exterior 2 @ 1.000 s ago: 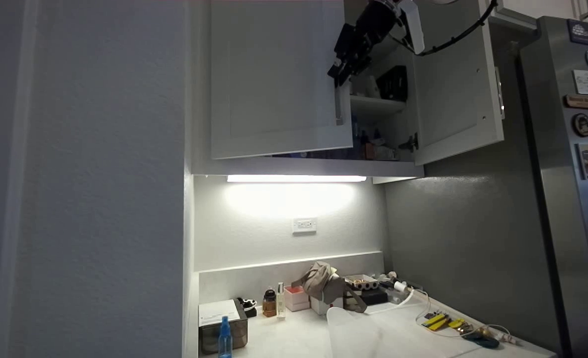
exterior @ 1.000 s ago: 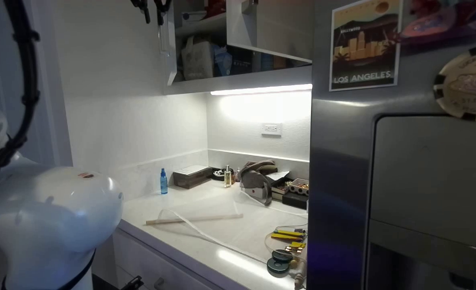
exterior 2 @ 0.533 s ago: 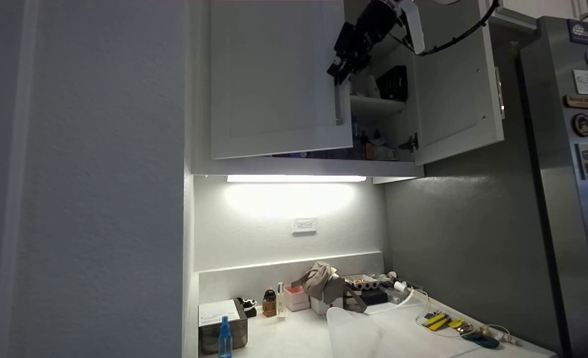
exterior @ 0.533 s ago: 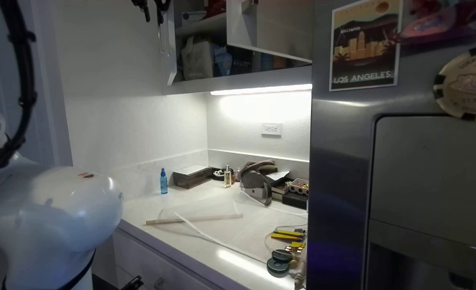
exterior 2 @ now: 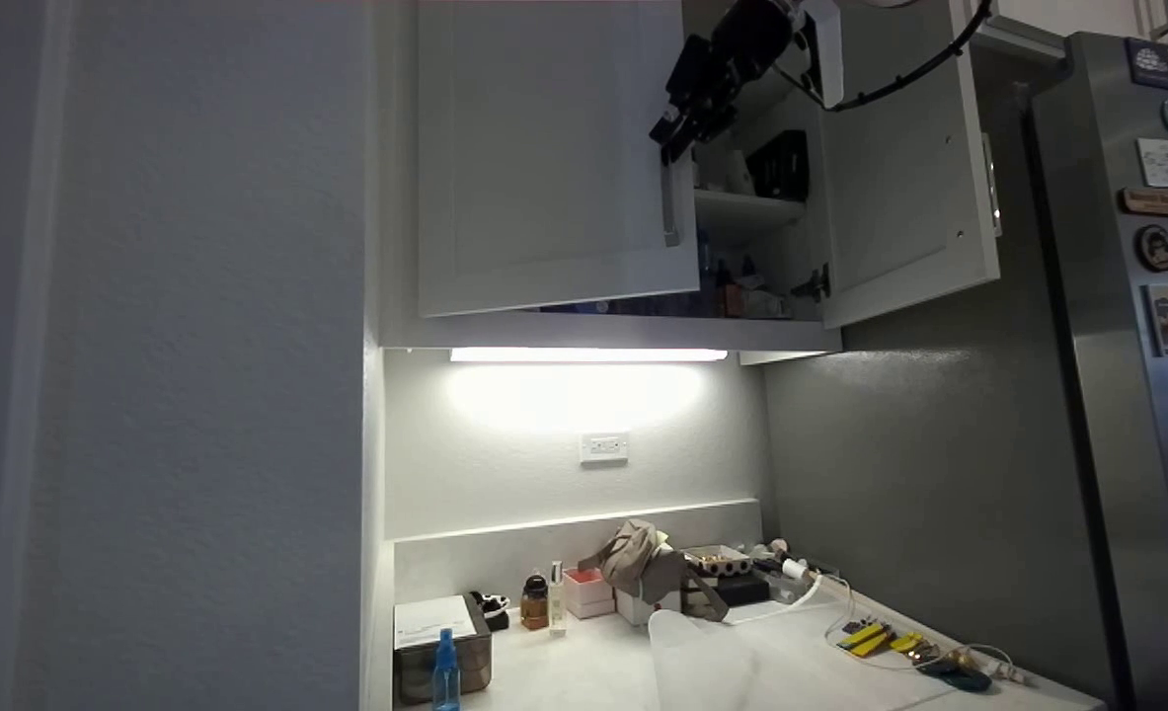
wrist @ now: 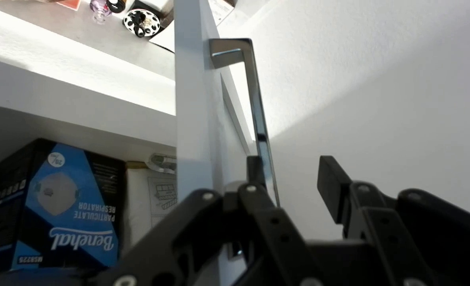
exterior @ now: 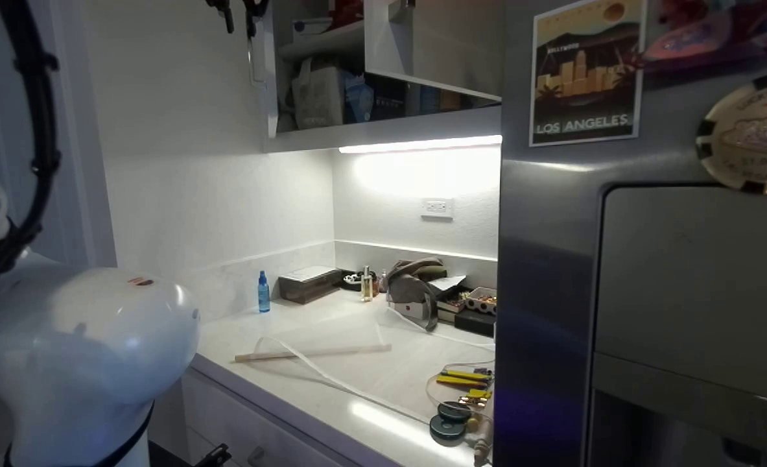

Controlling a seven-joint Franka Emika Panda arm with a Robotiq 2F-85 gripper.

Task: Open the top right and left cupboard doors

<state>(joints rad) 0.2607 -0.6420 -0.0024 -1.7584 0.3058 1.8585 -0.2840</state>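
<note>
Stainless-steel refrigerator, standing beside the wall cabinet in both exterior views. Left cupboard door and right cupboard door, both open on that cabinet. Gripper, its 2 fingers spread apart; 1 lies on the door side of the left door's metal bar handle, contact indeterminable.

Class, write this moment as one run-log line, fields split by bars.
left cupboard door: open | right cupboard door: open | hand: open, one finger apparently behind left door's handle | contact: unclear
</note>
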